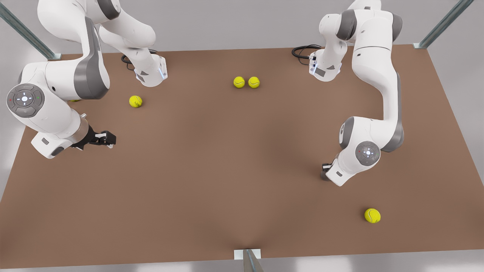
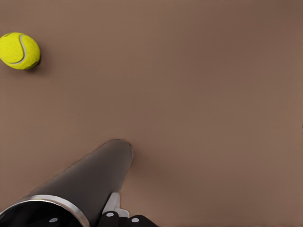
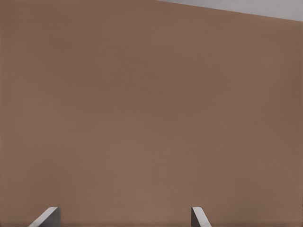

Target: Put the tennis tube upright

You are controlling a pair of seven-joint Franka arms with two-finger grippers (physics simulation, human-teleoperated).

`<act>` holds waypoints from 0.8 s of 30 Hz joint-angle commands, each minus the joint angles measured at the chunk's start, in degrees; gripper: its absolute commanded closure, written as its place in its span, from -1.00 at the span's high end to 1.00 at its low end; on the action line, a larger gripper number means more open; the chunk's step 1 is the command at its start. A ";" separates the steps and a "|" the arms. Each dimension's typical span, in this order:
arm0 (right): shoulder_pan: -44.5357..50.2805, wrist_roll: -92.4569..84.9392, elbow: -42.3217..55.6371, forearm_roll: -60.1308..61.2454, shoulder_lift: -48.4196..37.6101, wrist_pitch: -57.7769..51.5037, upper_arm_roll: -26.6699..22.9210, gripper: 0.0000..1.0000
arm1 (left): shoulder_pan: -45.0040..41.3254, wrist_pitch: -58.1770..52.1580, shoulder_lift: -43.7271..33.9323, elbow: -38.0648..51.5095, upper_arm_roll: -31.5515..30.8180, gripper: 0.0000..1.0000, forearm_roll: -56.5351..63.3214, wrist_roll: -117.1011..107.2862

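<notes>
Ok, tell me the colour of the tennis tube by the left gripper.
Dark dull grey with a thin silvery rim; the tennis tube shows best in the left wrist view.

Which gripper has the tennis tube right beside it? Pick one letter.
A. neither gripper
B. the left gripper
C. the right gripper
B: the tennis tube runs right alongside the left gripper, which is low at the front view's right. The right gripper, at the front view's left, is open over the table.
</notes>
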 commanded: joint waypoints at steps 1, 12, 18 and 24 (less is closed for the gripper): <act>0.00 0.00 0.00 0.00 -0.01 0.00 0.00 1.00 | -0.01 0.02 0.00 0.00 -0.08 -0.57 -1.15 0.01; 0.00 0.00 0.00 0.00 -0.01 0.00 0.00 1.00 | -0.01 -0.06 0.61 0.00 0.01 1.00 -1.85 0.01; 0.00 0.00 0.00 0.00 -0.01 0.00 0.00 1.00 | -0.18 -0.24 0.26 0.09 0.01 1.00 -1.76 -0.08; 0.00 0.00 0.00 0.00 -0.01 0.00 0.00 1.00 | -0.18 -0.68 -0.18 1.32 0.10 1.00 -1.67 -0.43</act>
